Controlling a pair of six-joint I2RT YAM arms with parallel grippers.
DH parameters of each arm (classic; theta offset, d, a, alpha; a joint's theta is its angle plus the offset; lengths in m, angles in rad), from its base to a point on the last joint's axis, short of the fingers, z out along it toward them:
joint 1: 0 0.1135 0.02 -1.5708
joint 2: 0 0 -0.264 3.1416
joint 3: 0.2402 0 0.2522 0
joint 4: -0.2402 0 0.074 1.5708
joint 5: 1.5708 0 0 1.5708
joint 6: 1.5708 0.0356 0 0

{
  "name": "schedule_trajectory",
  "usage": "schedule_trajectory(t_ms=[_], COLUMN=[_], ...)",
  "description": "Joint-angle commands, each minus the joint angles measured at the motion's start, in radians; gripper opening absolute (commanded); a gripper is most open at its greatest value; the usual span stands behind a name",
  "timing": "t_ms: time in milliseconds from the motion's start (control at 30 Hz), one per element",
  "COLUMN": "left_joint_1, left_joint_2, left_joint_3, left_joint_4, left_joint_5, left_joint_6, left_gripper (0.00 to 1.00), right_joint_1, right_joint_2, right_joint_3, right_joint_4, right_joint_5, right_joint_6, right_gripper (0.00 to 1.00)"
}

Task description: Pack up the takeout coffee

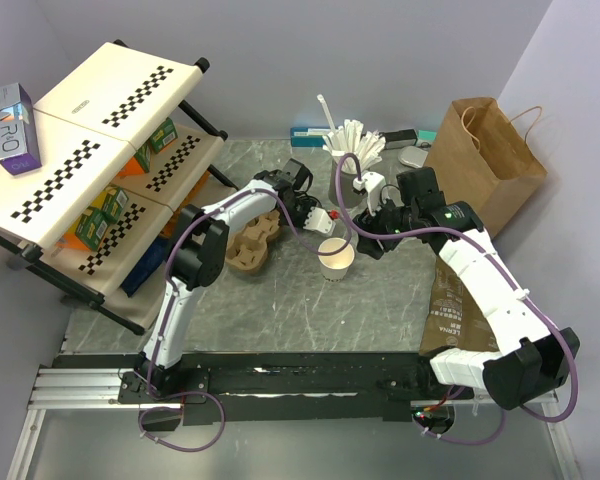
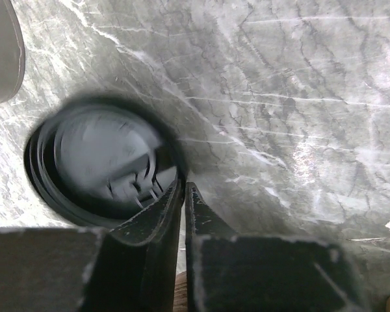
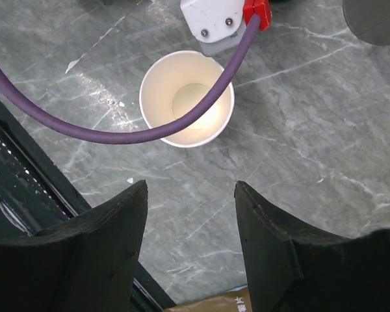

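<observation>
Takeout coffee (image 1: 336, 258) is sitting unpacked. Pulp carrier (image 1: 248, 248) is waiting at left. Left gripper (image 2: 184, 185) is pinching the black lid (image 2: 104, 169) by its rim, jaws almost together. White cup (image 3: 186, 97) is standing uncapped on the table (image 1: 280, 310). Right gripper (image 3: 190, 188) is hovering spread wide, empty. Judging capping and carrier loading not yet done.

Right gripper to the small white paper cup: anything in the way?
Yes. A purple cable crosses over the mouth of the small white paper cup, running from a white plastic housing at its far rim. Otherwise only grey marble tabletop lies before the open right gripper.
</observation>
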Motion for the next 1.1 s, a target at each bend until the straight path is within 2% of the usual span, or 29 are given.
schedule_trajectory(t_ms=[0,100,300,500,533,600,633,733,900,1067], left_joint_1=[-0.006,-0.005,0.007,0.059,0.066,0.073,0.072,0.072,0.073,0.075], left_joint_2=[0.006,0.003,-0.047,-0.136,-0.152,-0.204,-0.225,-0.314,-0.385,-0.411], left_joint_3=[0.017,0.031,0.036,0.011,-0.007,-0.085,-0.122,-0.254,-0.342,-0.374], left_joint_4=[-0.002,-0.019,-0.022,0.047,0.065,0.091,0.147,0.267,0.318,0.320], left_joint_5=[0.006,0.013,0.059,0.255,0.277,0.349,0.360,0.395,0.421,0.437], left_joint_6=[0.021,0.005,-0.099,-0.486,-0.607,-0.683,-0.762,-0.870,-0.965,-0.967], left_gripper=[0.08,0.01,0.01,0.01,0.01,0.01,0.01,0.01,0.01,0.01], right_joint_1=[-0.006,-0.008,-0.009,-0.015,-0.015,-0.015,-0.017,-0.017,-0.017,-0.017], right_joint_2=[0.001,0.002,0.004,-0.002,-0.004,-0.002,-0.001,0.011,0.030,0.028], right_joint_3=[0.008,0.010,0.013,0.010,0.008,0.007,0.008,0.021,0.047,0.039], right_joint_4=[0.022,0.022,0.020,0.031,0.033,0.039,0.039,0.040,0.043,0.053], right_joint_5=[-0.001,0.000,0.002,0.005,0.003,0.002,0.000,-0.003,-0.013,-0.026], right_joint_6=[0.011,0.008,0.008,0.006,0.009,0.009,0.009,0.009,0.008,0.012], right_gripper=[0.63,0.63,0.63,0.63,0.63,0.63,0.63,0.63,0.63,0.63])
